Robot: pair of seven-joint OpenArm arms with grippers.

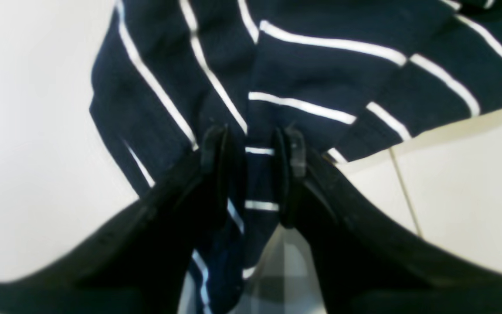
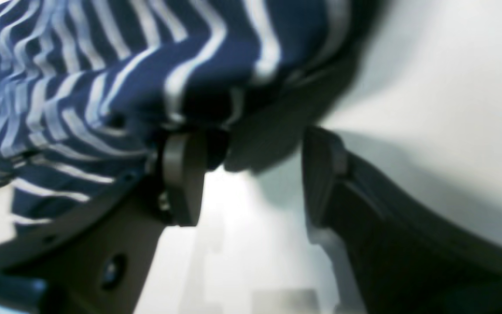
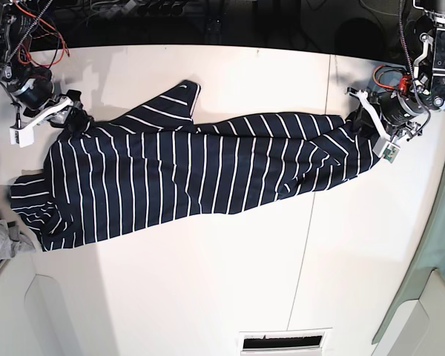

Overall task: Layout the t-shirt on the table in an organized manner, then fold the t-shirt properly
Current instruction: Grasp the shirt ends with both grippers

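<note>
sideways, left hand (image 1: 251, 174) is closing on t-shirt (image 3: 185, 178) edge; right hand (image 2: 251, 174) gapes empty.

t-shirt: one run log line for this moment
t-shirt: stretched across table, rumpled | left pincer: closing on t-shirt edge | right pincer: open at other end

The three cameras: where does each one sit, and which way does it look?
Left wrist: behind the left gripper, facing the t-shirt it is closing on.
Right wrist: behind the right gripper, open at the shirt's edge.
Base: overhead, looking down on the table; both arms show.
All three share the t-shirt.
</note>
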